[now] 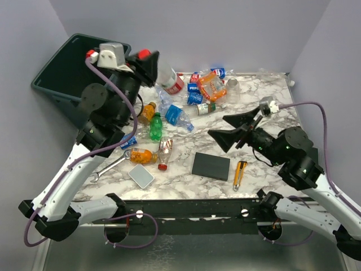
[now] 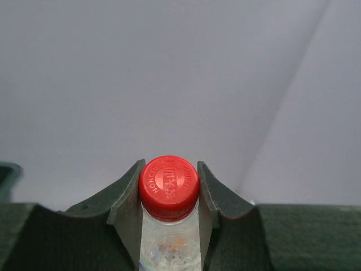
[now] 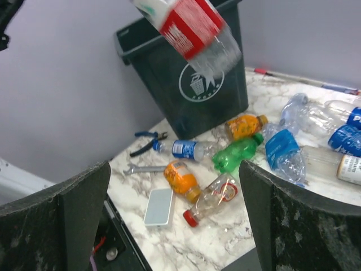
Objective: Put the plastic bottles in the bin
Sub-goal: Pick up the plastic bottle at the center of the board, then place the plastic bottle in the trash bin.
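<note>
Marble table (image 1: 186,175): plastic bottles (image 1: 180,116) lie scattered right of the bin (image 1: 62,73). The left gripper (image 1: 148,62) pinches a red-capped bottle (image 1: 171,81) aloft just right of the bin; the right gripper (image 1: 234,130) hangs empty, fingers spread, well right of it

Red-label bottle (image 3: 192,34) blurred, its top cut off by the frame edge; bin (image 1: 59,70) partly hidden behind left arm (image 1: 107,107).
</note>
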